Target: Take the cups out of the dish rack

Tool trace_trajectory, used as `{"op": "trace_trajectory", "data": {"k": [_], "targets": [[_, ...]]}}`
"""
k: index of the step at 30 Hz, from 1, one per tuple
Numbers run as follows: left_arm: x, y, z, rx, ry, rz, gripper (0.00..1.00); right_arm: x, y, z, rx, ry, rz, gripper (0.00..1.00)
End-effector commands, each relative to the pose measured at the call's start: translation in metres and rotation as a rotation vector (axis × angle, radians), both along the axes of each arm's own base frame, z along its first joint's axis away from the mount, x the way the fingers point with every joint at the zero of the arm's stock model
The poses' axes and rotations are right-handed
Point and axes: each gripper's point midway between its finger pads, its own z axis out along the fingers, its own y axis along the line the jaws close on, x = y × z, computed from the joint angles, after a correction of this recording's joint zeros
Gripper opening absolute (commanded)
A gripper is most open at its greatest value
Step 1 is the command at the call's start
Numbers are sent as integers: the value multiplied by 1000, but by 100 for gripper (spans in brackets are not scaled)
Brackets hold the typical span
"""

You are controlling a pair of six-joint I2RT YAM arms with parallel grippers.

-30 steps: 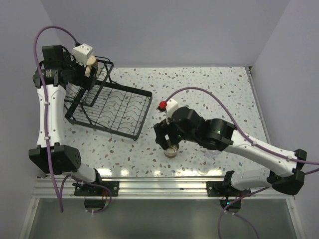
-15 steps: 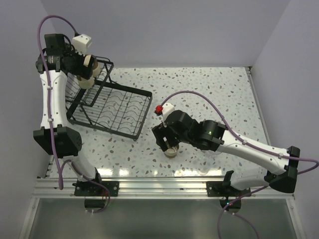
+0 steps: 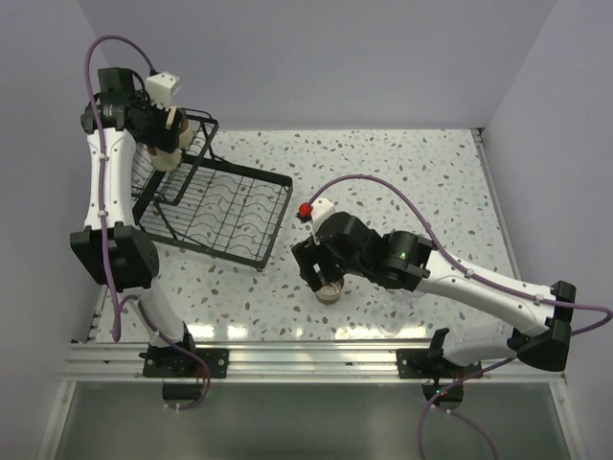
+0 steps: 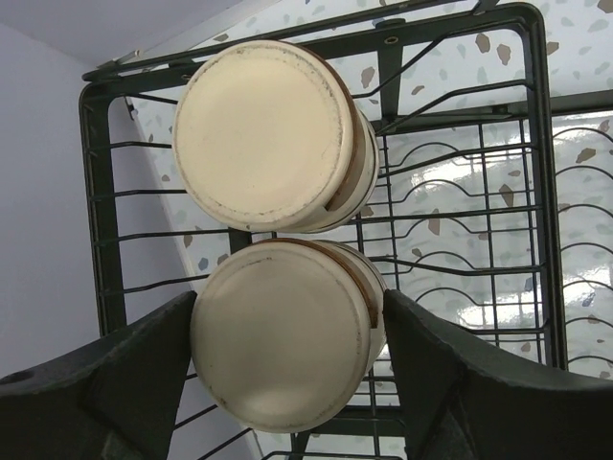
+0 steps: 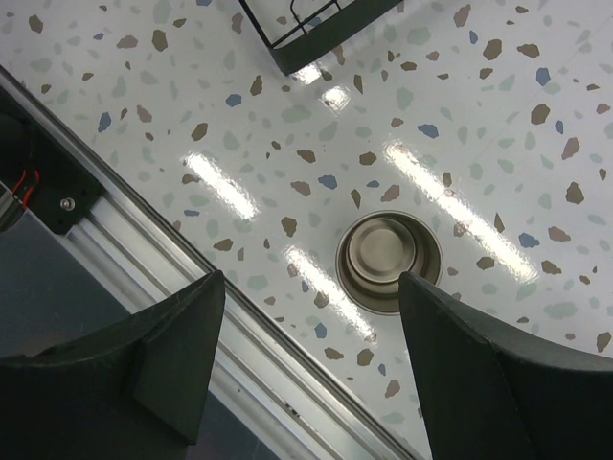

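Judging by where things lie, the task is partly done: one cup stands on the speckled table near its front edge, well apart from the dish rack; the right gripper hangs above it with its fingers spread wide and touching nothing, so this cup looks set down and released. Two cream cups are left in the raised basket tier at the rack's far left end, seen end-on from the left wrist, one touching the other; the far cream cup sits free against the basket wires; the near cream cup sits between the fingers of the left gripper, which press on it from either side, so it appears pinched and ready to be lifted out. The flat gridded tray shows no cups that I can make out from above; whether any clear tumblers lie somewhere is too faint to tell. What is left, as I read it: carry the pinched cup out to the table, then go back for the other one in the basket.
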Motion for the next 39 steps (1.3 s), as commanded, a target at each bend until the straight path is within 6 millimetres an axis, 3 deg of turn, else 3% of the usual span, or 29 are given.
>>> {"op": "trace_trajectory", "data": {"k": [1,8,11,12,14,23,30,31,32,34,36,37,38,39], "targets": [[3,-1,3,-35,-15,-5,78,6,4,6,20,-29,-15,76],[-10,-9,-3,-62,31,-35,53,6,0,9,21,-36,-26,76],[-20,-14,0,-71,49,-61,37,6,-1,12,23,-42,-30,76],[-21,-14,2,-69,46,-65,21,7,-2,14,26,-46,-32,76],[-26,-14,9,-62,36,-64,0,7,-3,16,33,-52,-36,76],[-39,-13,88,-25,-208,-24,0,7,0,28,79,-63,-34,77],[-54,-33,137,-116,-359,-46,0,6,8,48,160,-75,-23,79],[-62,-45,150,-149,-397,-89,0,6,11,56,188,-75,-15,79],[-65,-52,150,-191,-402,-100,0,7,15,66,227,-82,-8,81],[-79,-73,180,-252,-496,-186,0,14,21,89,321,-73,0,82],[-91,-88,198,-320,-548,-229,0,4,45,129,548,-2,119,82],[-98,-99,205,-363,-557,-282,0,19,42,139,632,12,101,82],[-102,-107,204,-418,-545,-295,0,16,53,177,795,-18,188,82],[-109,-114,216,-441,-580,-331,0,22,56,190,883,22,163,82]]}}
